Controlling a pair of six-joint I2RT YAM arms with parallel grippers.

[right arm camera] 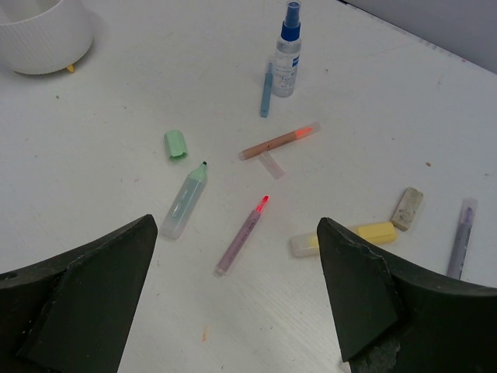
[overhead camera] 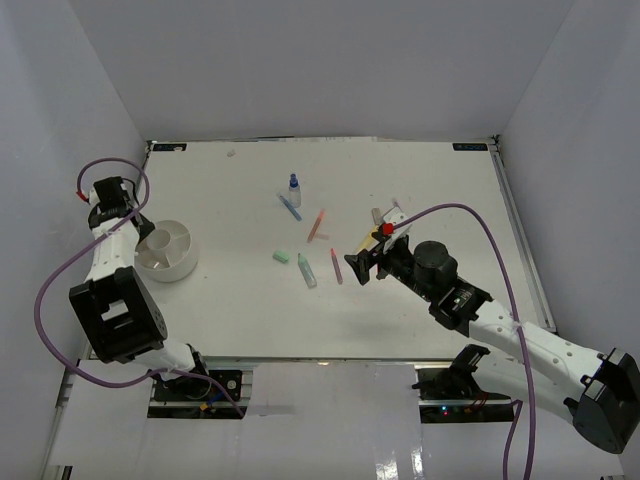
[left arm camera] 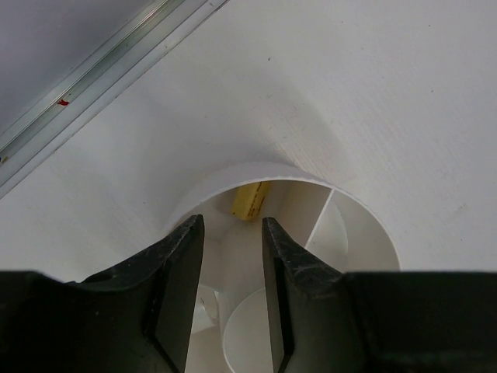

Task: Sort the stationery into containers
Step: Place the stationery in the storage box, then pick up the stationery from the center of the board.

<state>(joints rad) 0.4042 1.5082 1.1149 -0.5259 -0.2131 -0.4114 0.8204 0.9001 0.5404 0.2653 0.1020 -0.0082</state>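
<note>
Left jaws narrowly parted, empty, over round white divided dish (left arm camera: 373, 233), yellow piece (left arm camera: 250, 200) in one compartment, my right jaws wide apart above red-tipped marker (right arm camera: 242, 237)

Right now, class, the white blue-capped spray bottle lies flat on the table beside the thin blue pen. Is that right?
No: the white blue-capped spray bottle stands upright on the table beside the thin blue pen; the right wrist view shows it.
</note>
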